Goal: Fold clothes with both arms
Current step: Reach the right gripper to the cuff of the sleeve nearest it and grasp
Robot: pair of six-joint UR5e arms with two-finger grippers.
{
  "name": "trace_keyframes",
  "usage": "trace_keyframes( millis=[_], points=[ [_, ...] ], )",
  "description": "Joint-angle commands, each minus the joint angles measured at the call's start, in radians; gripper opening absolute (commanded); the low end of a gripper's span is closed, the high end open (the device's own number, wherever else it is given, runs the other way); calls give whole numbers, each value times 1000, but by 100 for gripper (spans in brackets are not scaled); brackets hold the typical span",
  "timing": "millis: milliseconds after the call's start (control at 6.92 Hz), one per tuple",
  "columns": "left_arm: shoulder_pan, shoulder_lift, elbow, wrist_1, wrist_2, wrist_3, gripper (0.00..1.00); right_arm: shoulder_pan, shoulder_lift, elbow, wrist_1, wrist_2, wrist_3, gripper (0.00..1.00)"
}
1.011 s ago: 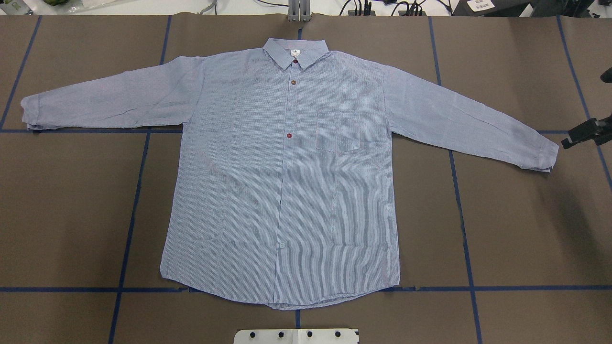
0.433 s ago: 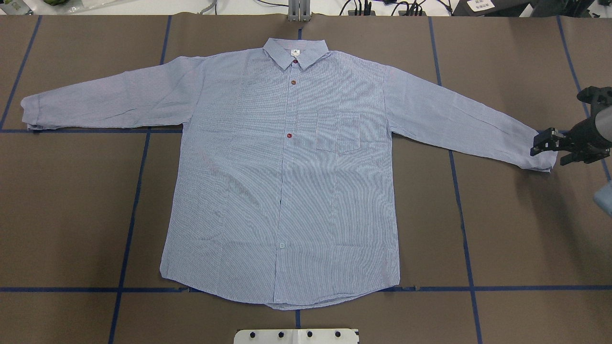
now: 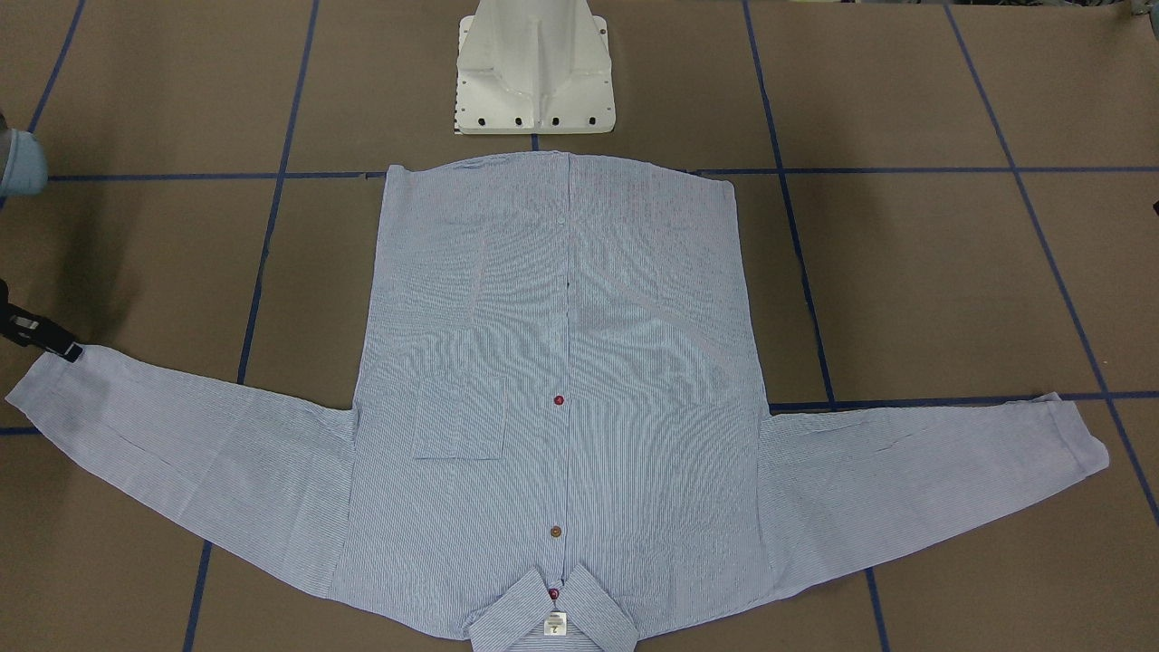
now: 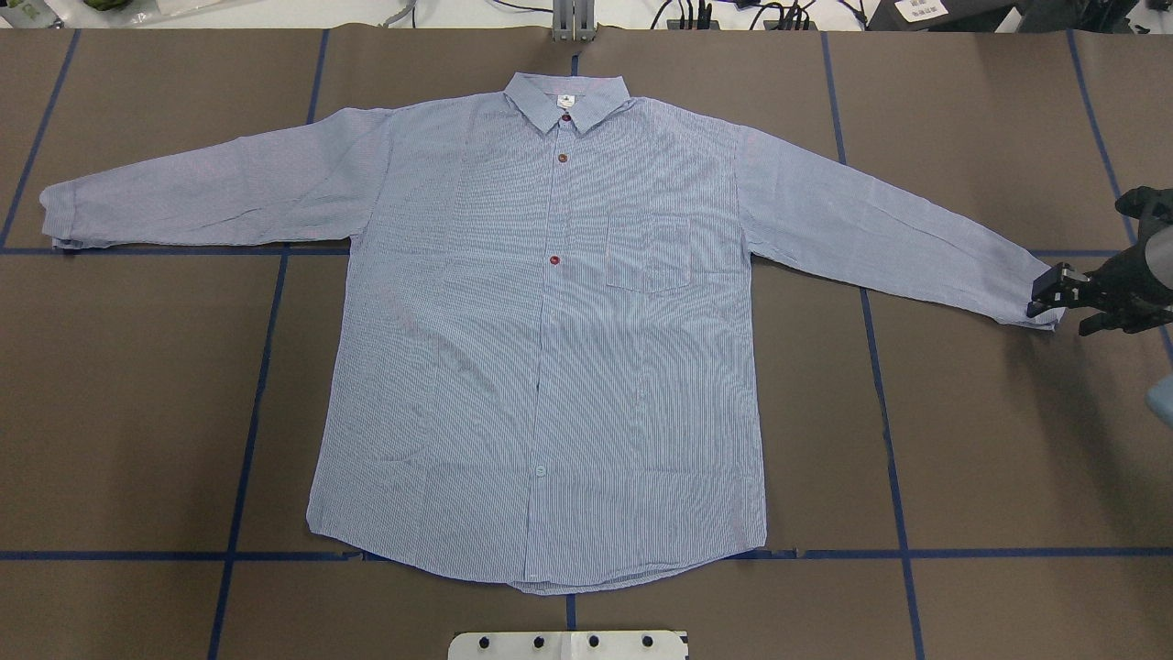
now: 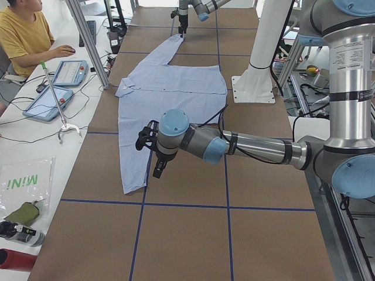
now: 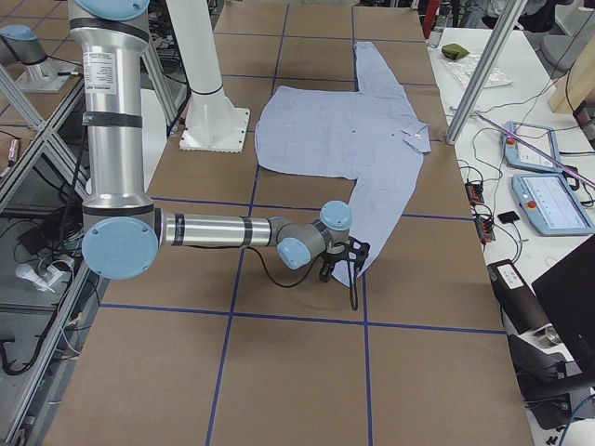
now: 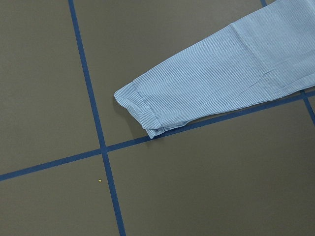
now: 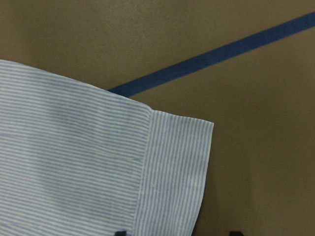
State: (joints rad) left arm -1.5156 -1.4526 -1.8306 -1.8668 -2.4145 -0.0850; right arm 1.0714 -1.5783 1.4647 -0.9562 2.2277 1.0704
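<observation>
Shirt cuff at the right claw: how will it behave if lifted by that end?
Likely floppy: the shirt lies flat with soft wrinkles, so the sleeve would probably drape from the cuff. Probably light: thin striped cloth. The stitched cuff band may give the open right claw firmer hold.

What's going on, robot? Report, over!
Right gripper open at the cuff on its side, not yet shut. Left gripper near the other cuff, open. Shirt flat, sleeves spread. Nothing lying on it.
</observation>
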Motion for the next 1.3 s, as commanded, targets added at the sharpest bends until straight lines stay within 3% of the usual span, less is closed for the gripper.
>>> trace_keyframes(
  millis=[0, 433, 722, 1155],
  points=[
    [0, 0, -4, 0, 0, 1, 100, -1, -2, 0, 1, 0, 52, 0],
    [0, 0, -1, 0, 2, 2, 100, -1, 36, 6, -6, 42, 54, 0],
    [0, 0, -6, 0, 2, 1, 100, 76, 73, 90, -24, 168, 60, 0],
    [0, 0, -9, 0, 2, 2, 100, -32, 370, 99, -209, 147, 185, 0]
  ],
)
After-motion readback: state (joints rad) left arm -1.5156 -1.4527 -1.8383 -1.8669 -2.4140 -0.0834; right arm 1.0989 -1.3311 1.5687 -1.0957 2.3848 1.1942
